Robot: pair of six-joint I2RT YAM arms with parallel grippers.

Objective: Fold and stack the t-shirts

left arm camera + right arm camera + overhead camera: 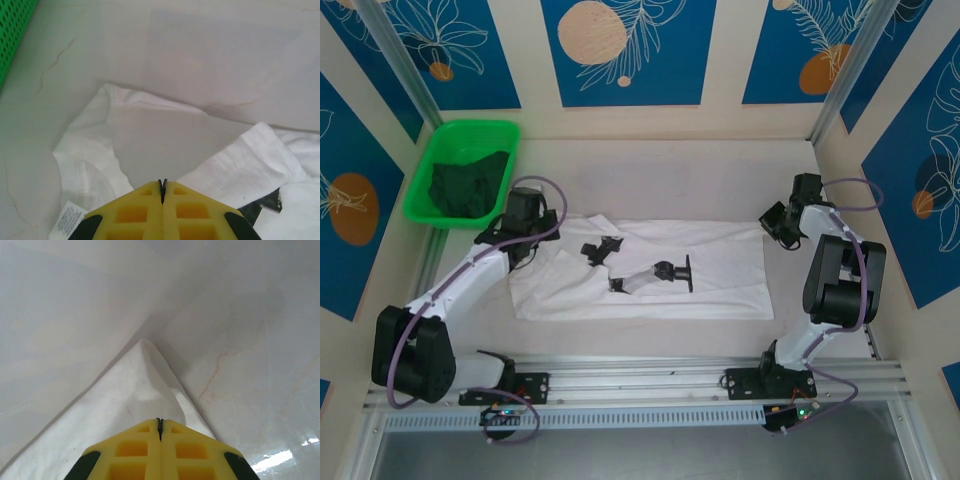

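From above, the white t-shirt (pixel 720 265) lies spread flat across the middle of the tabletop (pixel 650 175), its black print (pixel 650 272) facing up. The dark green t-shirt (pixel 468 185) sits crumpled in the green tray (pixel 480 127) at the far left corner. The left gripper (pixel 532 240) is at the white shirt's left end, and the right gripper (pixel 775 222) is at its far right corner.

In the left wrist view, the yellow fingers (pixel 145 210) are pressed together over rumpled white cloth near the collar and a care label (pixel 67 220), holding nothing.

In the right wrist view, the jaws are closed, and a corner of white cloth lies below them.
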